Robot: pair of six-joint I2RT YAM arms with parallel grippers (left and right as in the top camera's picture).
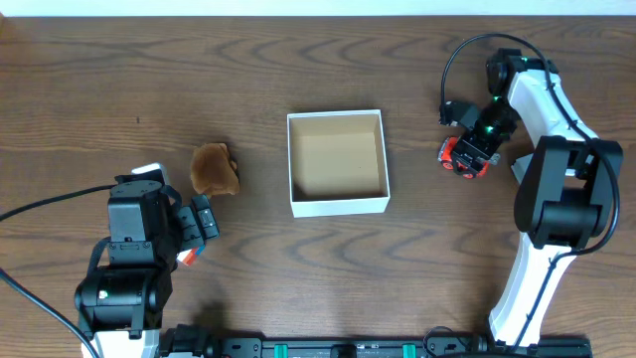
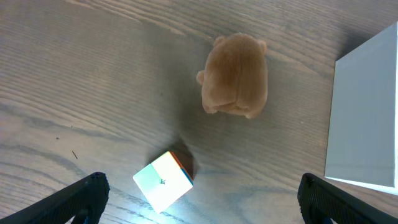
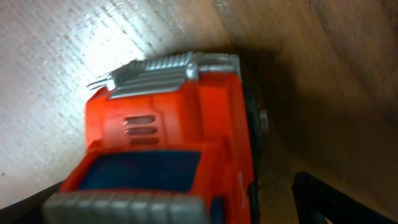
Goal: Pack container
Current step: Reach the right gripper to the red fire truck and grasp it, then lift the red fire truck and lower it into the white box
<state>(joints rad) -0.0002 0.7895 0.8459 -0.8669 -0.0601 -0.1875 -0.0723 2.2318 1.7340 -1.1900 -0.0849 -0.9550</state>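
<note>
The wide wooden desk (image 1: 298,60) carries the white container (image 1: 338,205) at its middle. Left of it lies a brown plush toy (image 1: 214,169). Right of it, the right arm (image 1: 556,189) has its jaws wide around an orange toy truck (image 3: 168,137). The left arm (image 1: 134,239) has its jaws wide above a small cube (image 2: 163,182).
</note>
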